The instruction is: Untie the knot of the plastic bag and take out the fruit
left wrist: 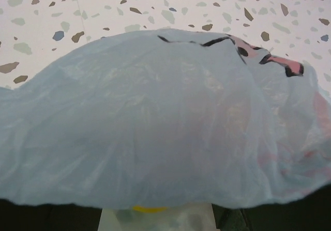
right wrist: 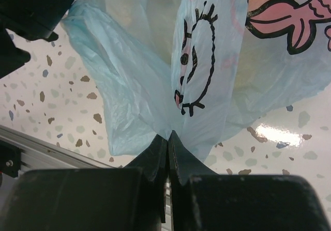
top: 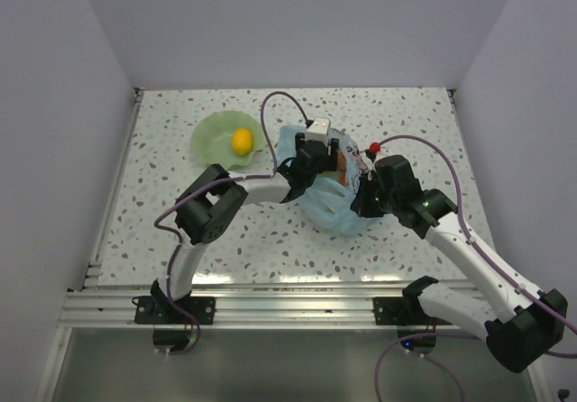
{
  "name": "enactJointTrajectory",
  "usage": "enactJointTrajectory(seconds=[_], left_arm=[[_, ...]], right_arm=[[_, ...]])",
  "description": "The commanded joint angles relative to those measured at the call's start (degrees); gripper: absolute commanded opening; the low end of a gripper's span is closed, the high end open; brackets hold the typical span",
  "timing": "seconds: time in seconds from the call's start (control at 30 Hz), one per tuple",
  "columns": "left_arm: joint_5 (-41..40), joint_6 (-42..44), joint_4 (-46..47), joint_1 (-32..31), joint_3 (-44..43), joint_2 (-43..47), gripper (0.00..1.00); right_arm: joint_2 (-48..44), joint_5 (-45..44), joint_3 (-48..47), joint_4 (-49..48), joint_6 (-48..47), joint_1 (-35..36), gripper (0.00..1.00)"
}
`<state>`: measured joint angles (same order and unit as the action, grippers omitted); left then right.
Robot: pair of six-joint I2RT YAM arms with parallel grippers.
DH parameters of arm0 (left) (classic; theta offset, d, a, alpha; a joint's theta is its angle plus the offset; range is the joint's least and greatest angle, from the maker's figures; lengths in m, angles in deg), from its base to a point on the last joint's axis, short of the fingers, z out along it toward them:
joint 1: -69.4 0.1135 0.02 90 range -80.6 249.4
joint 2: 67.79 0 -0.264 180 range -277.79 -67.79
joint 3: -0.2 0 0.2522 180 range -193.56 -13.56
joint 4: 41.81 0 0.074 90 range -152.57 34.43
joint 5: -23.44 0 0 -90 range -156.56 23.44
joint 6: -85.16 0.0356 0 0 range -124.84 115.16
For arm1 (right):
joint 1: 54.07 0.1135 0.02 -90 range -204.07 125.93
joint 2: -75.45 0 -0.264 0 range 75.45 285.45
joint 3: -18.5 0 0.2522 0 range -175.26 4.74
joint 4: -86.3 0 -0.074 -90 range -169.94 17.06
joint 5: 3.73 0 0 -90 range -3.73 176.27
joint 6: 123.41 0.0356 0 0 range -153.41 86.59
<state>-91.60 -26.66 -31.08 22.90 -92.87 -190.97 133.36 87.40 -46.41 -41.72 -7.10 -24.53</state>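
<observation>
The light-blue plastic bag [top: 335, 205] with a pink-and-dark print lies at the table's middle. My right gripper [right wrist: 168, 133] is shut on a fold of the bag's film [right wrist: 155, 75] and holds it off the table; in the top view this gripper [top: 365, 198] is at the bag's right side. My left gripper [top: 315, 154] reaches into the bag's top from the left. In the left wrist view the bag [left wrist: 155, 117] drapes over its fingers and hides them. A yellow sliver [left wrist: 150, 208] shows under the film. An orange fruit [top: 341, 164] shows inside the bag. No knot shows.
A pale green wavy-rimmed bowl [top: 209, 137] stands left of the bag with one yellow fruit [top: 242, 141] in it. A small red thing [top: 374, 147] is on my right gripper's cable. White walls close in the table on three sides. A metal rail [top: 288, 305] runs along the near edge.
</observation>
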Motion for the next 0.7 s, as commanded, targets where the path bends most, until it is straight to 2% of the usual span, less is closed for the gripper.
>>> enactJointTrajectory(seconds=[0.0, 0.13, 0.17, 0.23, 0.33, 0.43, 0.57, 0.67], left_arm=[[-2.12, 2.31, 7.51, 0.62, -3.22, -2.77, 0.73], [-2.03, 2.22, 8.99, 0.62, -3.49, -4.18, 0.59], [-1.86, 2.22, 9.69, 0.62, -2.96, -4.00, 0.51], [-1.16, 2.66, 11.71, 0.53, -1.74, -3.74, 0.44], [0.68, 3.63, 13.74, 0.62, 0.63, -2.51, 0.25], [1.74, 4.42, 14.97, 0.53, 3.71, -0.32, 0.11], [3.32, 4.69, 15.41, 0.53, 9.33, 5.12, 0.03], [5.26, 5.04, 15.24, 0.36, 14.52, 9.70, 0.01]], right_arm=[[0.36, 1.95, -2.28, 0.63, -0.46, -0.18, 0.00], [0.27, 1.34, -2.11, 0.81, -0.73, -0.27, 0.00], [0.27, 1.16, -2.02, 0.81, -0.64, -0.19, 0.00], [0.27, 0.55, -1.84, 0.81, -0.73, -0.10, 0.00], [0.27, -0.07, -1.75, 0.81, -0.82, -0.18, 0.00], [0.36, -0.95, -1.93, 1.07, -0.99, -0.18, 0.00], [0.36, -5.33, -3.33, 1.77, -1.43, -0.18, 0.00], [0.71, -7.62, -4.65, 2.21, -1.61, -0.18, 0.00]])
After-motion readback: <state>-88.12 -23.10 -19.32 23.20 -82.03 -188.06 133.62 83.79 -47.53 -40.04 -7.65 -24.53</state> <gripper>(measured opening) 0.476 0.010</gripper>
